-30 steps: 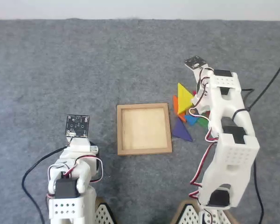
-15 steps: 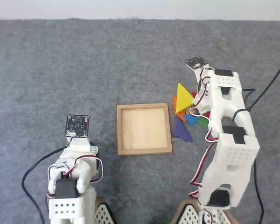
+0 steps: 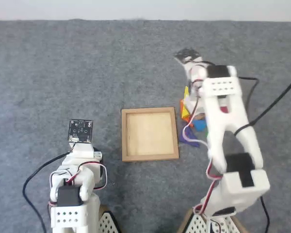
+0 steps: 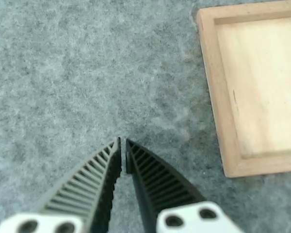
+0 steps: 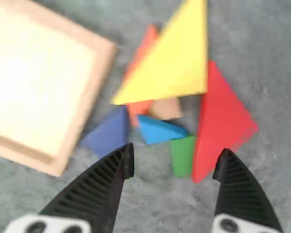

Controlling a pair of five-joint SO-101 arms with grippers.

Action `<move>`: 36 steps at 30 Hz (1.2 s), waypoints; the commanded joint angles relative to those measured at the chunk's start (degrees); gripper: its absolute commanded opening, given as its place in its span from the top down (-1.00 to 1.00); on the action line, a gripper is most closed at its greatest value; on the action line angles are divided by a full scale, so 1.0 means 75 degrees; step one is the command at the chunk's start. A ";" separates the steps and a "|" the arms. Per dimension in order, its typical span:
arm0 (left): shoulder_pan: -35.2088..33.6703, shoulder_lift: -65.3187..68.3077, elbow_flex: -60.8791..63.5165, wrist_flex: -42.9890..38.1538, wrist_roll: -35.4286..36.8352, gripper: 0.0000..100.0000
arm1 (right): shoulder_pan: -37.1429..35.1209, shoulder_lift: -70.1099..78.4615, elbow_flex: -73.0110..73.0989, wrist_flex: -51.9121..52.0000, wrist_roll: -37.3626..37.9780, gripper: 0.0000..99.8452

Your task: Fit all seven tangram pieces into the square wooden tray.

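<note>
Wooden, square and raised-rimmed, the tray (image 3: 124,135) lies on nubby grey carpet (image 3: 63,63). At its three o'clock, flat tangram pieces (image 3: 200,124) overlap: a yellow triangle (image 5: 172,63) tops orange (image 5: 143,48), beside a red triangle (image 5: 220,126), and perhaps a tan scrap (image 5: 166,108). The right gripper (image 5: 176,158) hangs spread above them, its arm (image 3: 223,111) hiding some. The left gripper (image 4: 122,141), at the tray's eight o'clock, is pressed together.
</note>
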 commanded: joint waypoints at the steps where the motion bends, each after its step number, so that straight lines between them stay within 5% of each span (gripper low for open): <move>1: 0.0059 -0.0082 -0.0088 -0.0012 -0.0023 0.97 | 0.0041 -0.0651 0.0047 -0.0100 0.0316 0.46; 9: 0.0059 -0.0082 -0.0088 -0.0012 -0.0023 0.97 | 0.1119 0.1213 -0.0129 -0.0920 0.1114 0.24; 29: 0.0059 -0.0082 -0.0088 -0.0012 -0.0023 0.97 | 0.1366 0.4120 -0.2379 -0.0803 0.1231 0.24; 36: 0.0059 -0.0082 -0.0088 -0.0012 -0.0023 0.97 | 0.1623 0.4144 -0.2368 -0.0580 0.0996 0.39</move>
